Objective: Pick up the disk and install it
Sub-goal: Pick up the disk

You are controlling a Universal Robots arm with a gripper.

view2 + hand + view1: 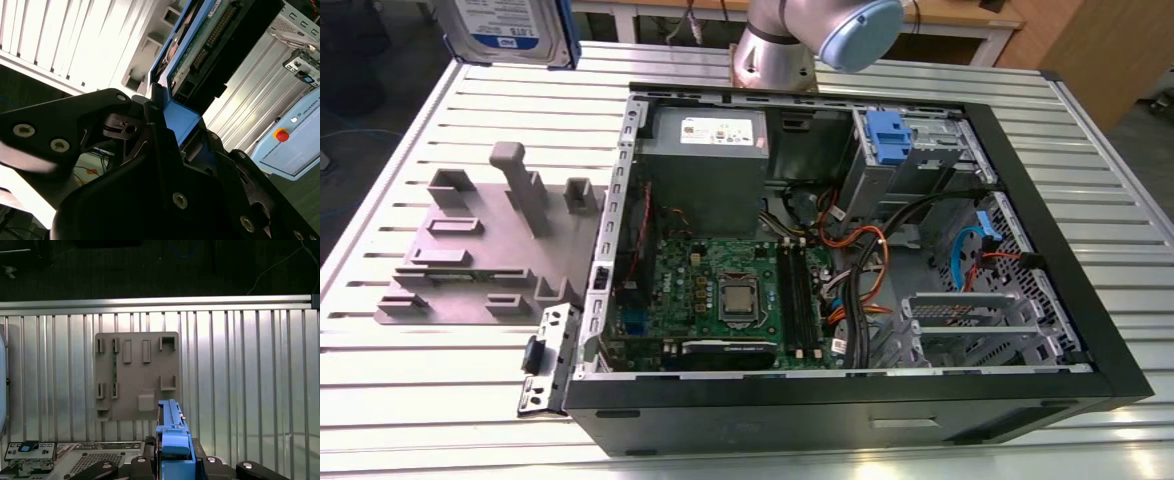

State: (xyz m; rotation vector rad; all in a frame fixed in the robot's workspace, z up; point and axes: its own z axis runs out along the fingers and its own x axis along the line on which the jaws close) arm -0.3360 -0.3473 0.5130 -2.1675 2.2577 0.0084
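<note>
Quick notes from our disk install attempt. At this point the disk (500, 30) was up in the air at the exterior view's upper left, above the far corner of the slatted table (1121, 150) and well apart from the open computer case (1107, 350). In the second wrist view the gripper (172, 117) was clamped onto it, jaws closed either side of the blue carrier (181, 120) at one short end. The drive's circuit-board side stuck out beyond.

We reckoned this was the carry stage, with none of the install done yet.

What mattered for doing it well, in our view:

- The hold was on one end only, so most of the drive hung out past the claw. Jerky moves could make it pivot in the plastic, so slow and smooth seemed the way.
- The pinch was on the carrier, not the board. We judged that a good thing and worth leaving alone.
- In the first wrist view the grey fixture plate (137, 375) lay on the table straight under the carrier's edge. It has upright posts, so height over it counted.
- Inside the case, the orange and black cables (854, 240) ran close to the bays and looked like a snag risk. So did the case rim.
- A small blue bracket (887, 135) sat in the far bay area. We couldn't tell which slot was meant for the drive.
</note>
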